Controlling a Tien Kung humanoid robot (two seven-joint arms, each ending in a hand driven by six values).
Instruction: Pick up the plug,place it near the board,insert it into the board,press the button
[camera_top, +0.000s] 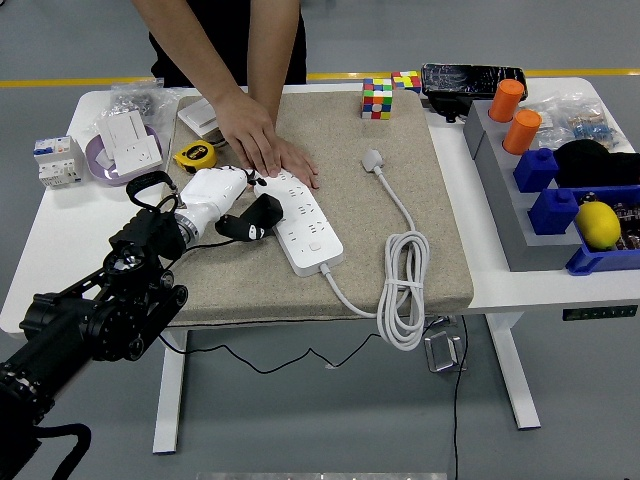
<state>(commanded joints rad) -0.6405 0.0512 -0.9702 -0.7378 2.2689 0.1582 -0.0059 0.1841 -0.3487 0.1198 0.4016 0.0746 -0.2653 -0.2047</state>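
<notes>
— White table (60, 262) with a beige mat (440, 250) spread over the middle; what's closest to us on it?

— Nearest is the coiled white cable (402, 290), running up to its loose white plug (373, 159). Left of it, the left hand (222, 205), white-shelled on a black arm, has its fingers clamped on the black plug (256, 217). No right hand shows.

— Where does that black plug sit against the power strip (297, 218)?

— At the strip's left edge, touching or just above it; I cannot tell whether the pins have found a socket. It lies at the hand's fingertips, on the side toward the strip.

— How would it handle?

— I'd judge it light, rigid and smooth, so it may twist in the fingers. Best held across its flat sides, square to the sockets.

— And farther back?

— A person's hand (262, 140) presses on the strip's far end, steadying it. Beyond are a tape measure (195, 155) and a colour cube (377, 98).
</notes>
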